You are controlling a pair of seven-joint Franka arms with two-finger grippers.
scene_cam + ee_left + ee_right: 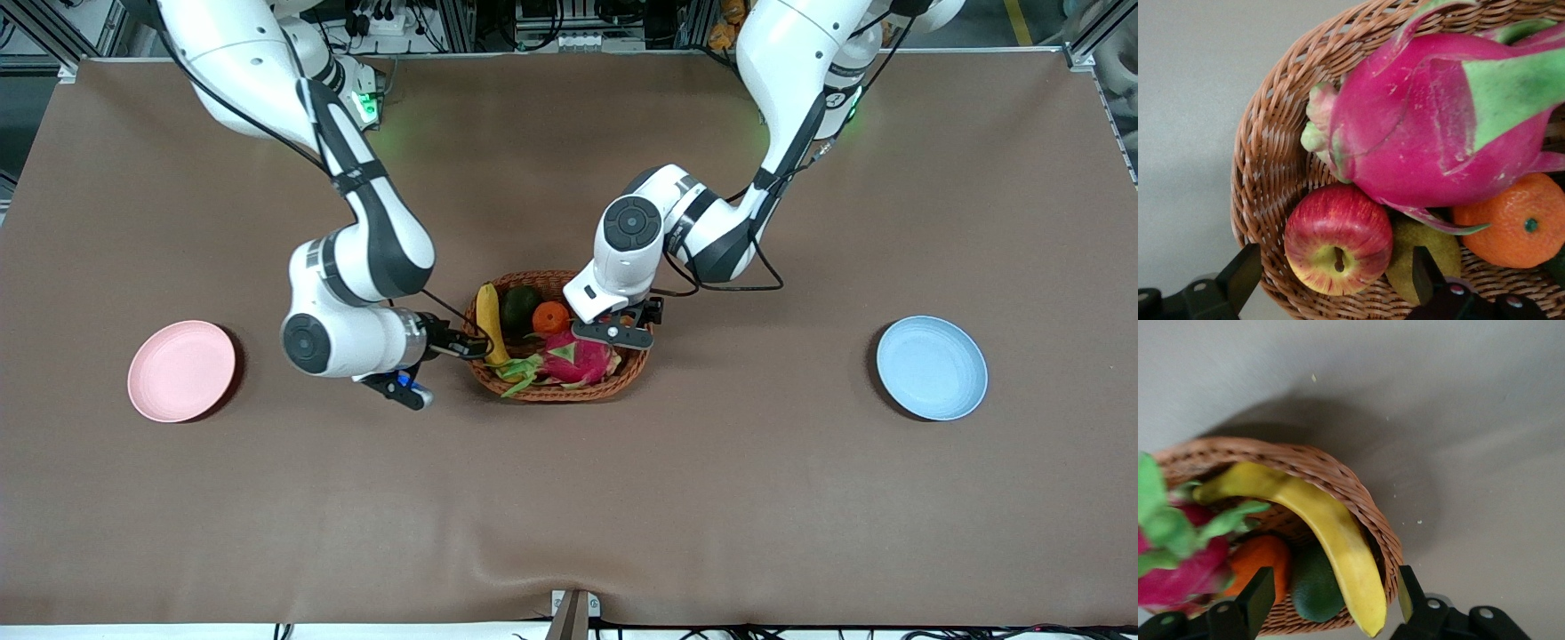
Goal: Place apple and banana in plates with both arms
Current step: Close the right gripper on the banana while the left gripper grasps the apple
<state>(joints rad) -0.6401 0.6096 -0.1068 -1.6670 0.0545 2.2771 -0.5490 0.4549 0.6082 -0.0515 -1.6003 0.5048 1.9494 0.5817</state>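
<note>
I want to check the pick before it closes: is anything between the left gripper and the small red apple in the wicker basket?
Nothing visible blocks it. The left gripper is open over the small red apple. The pink dragon fruit lies close beside the apple in the oval brown wicker basket.

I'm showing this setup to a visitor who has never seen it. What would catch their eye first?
Most likely the wicker basket at mid-table, heaped with fruit: a pink dragon fruit, the banana and the apple. Both grippers hang open over it, the left gripper over the apple, the right gripper over the banana. The pink plate and blue plate lie bare at the table's two ends.
</note>
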